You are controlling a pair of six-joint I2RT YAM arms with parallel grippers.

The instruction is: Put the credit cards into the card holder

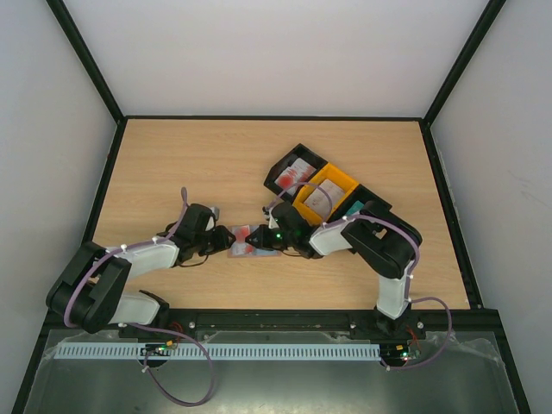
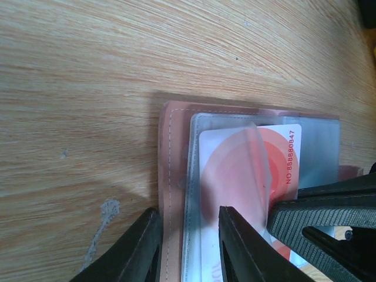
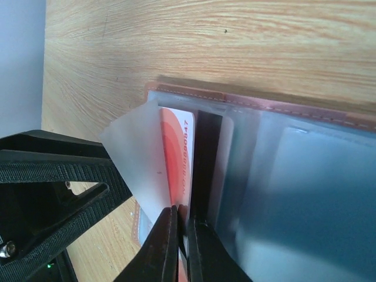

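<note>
The brown card holder [image 2: 172, 147] lies open on the table, its blue-grey pockets [image 3: 305, 176] facing up. A red-and-white credit card [image 2: 247, 158] sits partly under a clear pocket flap. My right gripper [image 3: 183, 216] is shut on that card's [image 3: 176, 147] edge. The left gripper [image 2: 188, 212] is part shut, one finger [image 2: 144, 247] at the holder's outer brown edge and the other over the card. In the top view both grippers, left [image 1: 226, 239] and right [image 1: 259, 240], meet over the holder [image 1: 242, 251] at mid-table.
Behind the right arm a black tray [image 1: 291, 158] holds a red-and-white card [image 1: 293, 177]. An orange tray [image 1: 342, 183] beside it holds a white card [image 1: 319, 198], and a teal card [image 1: 355, 208] lies further right. Black frame posts border the table.
</note>
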